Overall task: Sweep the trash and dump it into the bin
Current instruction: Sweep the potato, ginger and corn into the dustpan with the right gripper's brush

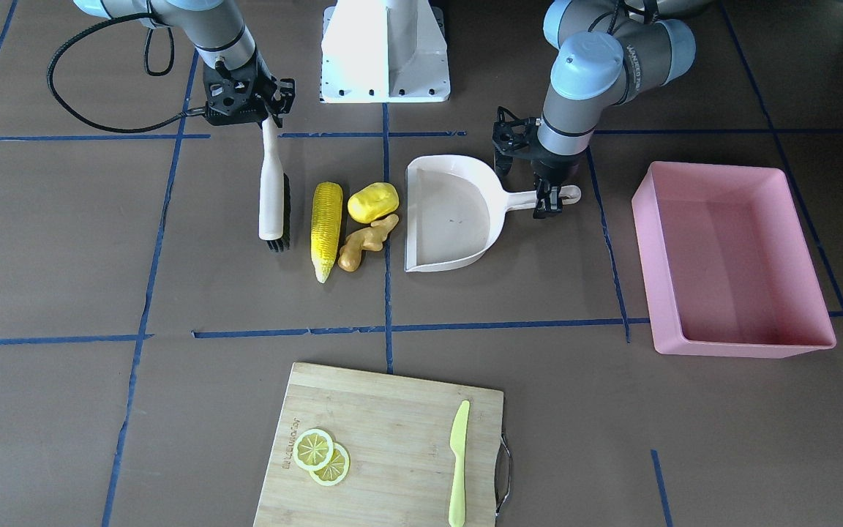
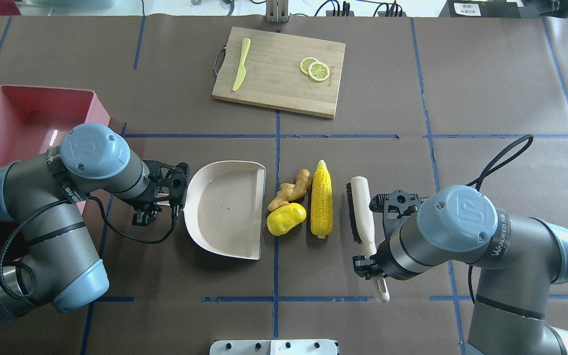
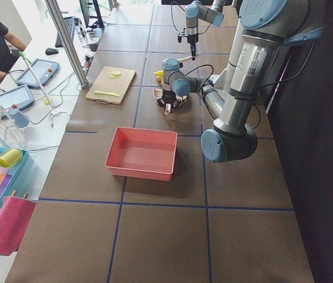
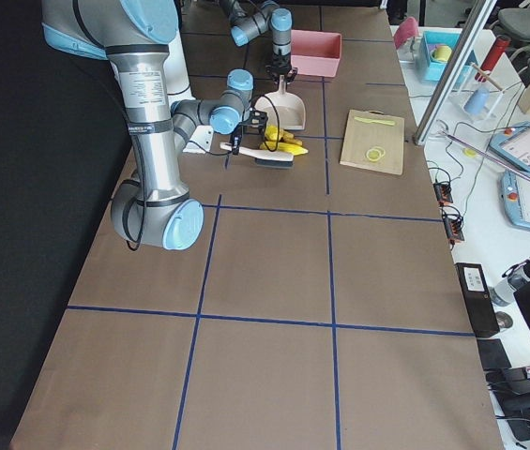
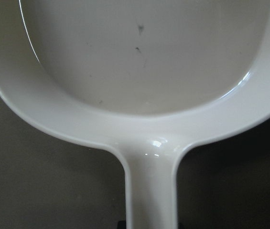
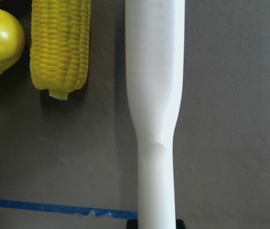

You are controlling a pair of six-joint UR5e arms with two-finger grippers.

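- Dustpan handle (image 5: 151, 191), pinched in left gripper (image 1: 549, 201), aims its mouth at the trash (image 1: 373, 203).
- Corn cob (image 1: 327, 227), yellow lump (image 2: 286, 218) and ginger root (image 1: 367, 240) lie between dustpan (image 1: 451, 219) and brush (image 1: 273, 194) (ready for one sweep).
- Right gripper (image 1: 269, 117) pinches the brush; bin (image 1: 743, 348) stands empty past the left arm.

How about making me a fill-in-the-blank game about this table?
The left end effector grips the handle of the ____.
The right end effector holds the ____.
On the cutting board with the knife lie two ____ slices.
Missing words: dustpan, brush, lemon.
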